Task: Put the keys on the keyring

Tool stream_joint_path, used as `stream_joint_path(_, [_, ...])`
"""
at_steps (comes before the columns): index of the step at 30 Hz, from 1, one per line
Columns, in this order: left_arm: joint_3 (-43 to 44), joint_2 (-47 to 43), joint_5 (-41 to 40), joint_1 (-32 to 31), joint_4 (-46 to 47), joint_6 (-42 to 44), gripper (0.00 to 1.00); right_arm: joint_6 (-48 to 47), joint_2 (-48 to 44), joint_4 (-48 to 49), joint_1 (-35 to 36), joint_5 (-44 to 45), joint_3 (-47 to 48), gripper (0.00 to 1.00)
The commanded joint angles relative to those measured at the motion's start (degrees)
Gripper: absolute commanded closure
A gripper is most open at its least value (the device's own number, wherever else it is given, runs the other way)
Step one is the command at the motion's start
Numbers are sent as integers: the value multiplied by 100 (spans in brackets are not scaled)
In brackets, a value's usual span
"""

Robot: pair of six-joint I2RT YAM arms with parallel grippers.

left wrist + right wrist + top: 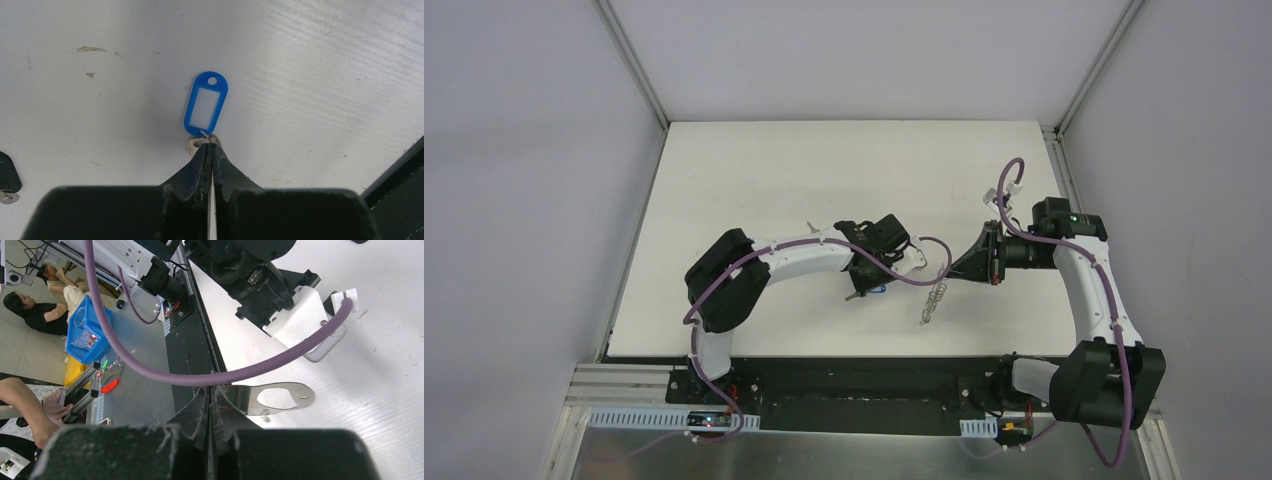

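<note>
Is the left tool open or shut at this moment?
Shut. In the left wrist view the left tool has its fingers together, pinching the key with the blue tag.

- Small metal key with blue oval plastic tag (205,102): blade hidden between pressed-together fingers of left gripper (211,150)
- Black plastic key head (7,172): cut by frame's left edge
- Pale silvery oval keyring (282,396): near end hidden behind clamped right gripper (210,395)
- Dangling metal clips (934,298): too small to count

- I'm pinching the blue-tagged key (205,103) in my left pincer (211,148), tag pointing away.
- The black-headed key (7,172) is lying on the surface (325,75) nearby.
- I'm holding the silvery keyring (280,397) in my right pincer (210,390), clips dangling.
</note>
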Motion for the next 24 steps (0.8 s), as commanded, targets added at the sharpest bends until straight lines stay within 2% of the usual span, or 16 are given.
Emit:
stream_joint_path(1, [188,-397,160,102,-210,212,96,-240,-74,-64,-37,-235,172,100])
stream_joint_path(5, [219,-341,176,105,-228,249,82,-236,-67,-63,-39,-244,170,100])
stream_joint_path(10, [233,-208,140,97,-197,236,71,-232,-66,-72,-39,-235,163,100])
stream_joint_path(18, [225,-188,204,33,-169,222,61,-240,-46,-72,-34,-227,173,100])
stream_joint_path(24, [247,-22,49,-27,-112,234,60,-240,-57,-77,-39,-218,164,100])
